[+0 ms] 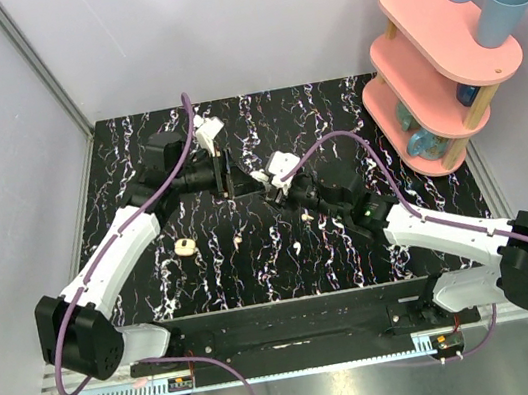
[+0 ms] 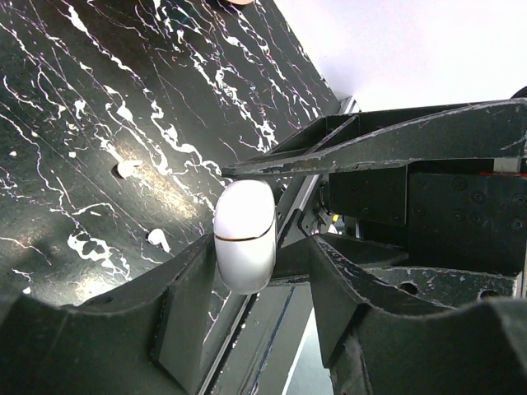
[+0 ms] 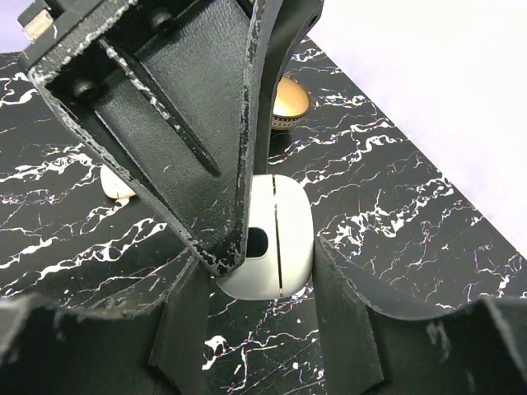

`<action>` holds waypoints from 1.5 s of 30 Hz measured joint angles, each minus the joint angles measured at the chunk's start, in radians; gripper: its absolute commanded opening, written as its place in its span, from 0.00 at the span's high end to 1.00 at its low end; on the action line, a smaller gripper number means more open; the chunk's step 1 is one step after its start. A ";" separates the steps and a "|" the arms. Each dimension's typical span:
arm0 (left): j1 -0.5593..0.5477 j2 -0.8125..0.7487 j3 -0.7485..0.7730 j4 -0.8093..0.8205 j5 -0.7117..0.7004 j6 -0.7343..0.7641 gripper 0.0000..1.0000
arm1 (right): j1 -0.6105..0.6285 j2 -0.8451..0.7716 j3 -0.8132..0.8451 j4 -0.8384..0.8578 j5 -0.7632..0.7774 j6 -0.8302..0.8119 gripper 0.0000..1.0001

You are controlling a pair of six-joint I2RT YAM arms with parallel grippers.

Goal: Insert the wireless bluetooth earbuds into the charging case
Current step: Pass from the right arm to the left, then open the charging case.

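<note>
Lid down, the charging case [image 2: 244, 234] shows only a thin closed seam, so its inside is hidden. It sits above the middle of the desk [image 1: 331, 115], where both arms reach inward and meet tip to tip. The right gripper [image 3: 259, 263] has its jaws narrow, one on each side of the case, gripping it. The left gripper [image 2: 263, 251] comes in from the opposite side with its jaws partly spread: one finger touches the case and the other stands clear. Two earbuds [image 2: 126, 169] [image 2: 158, 239] lie loose on the desk, apart from the case. A brass bowl [image 1: 184, 247] stands to their left, its contents too small to tell.
</note>
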 measured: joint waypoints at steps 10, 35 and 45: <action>0.005 0.006 0.007 -0.026 -0.008 0.028 0.87 | 0.000 0.000 -0.004 0.009 0.000 -0.003 0.99; -0.018 -0.060 0.011 -0.051 -0.222 0.066 1.00 | 0.000 -0.055 0.003 -0.050 0.026 0.065 0.00; -0.009 -0.171 0.011 0.003 -0.441 0.107 1.00 | -0.037 -0.174 0.097 -0.228 0.026 0.382 0.01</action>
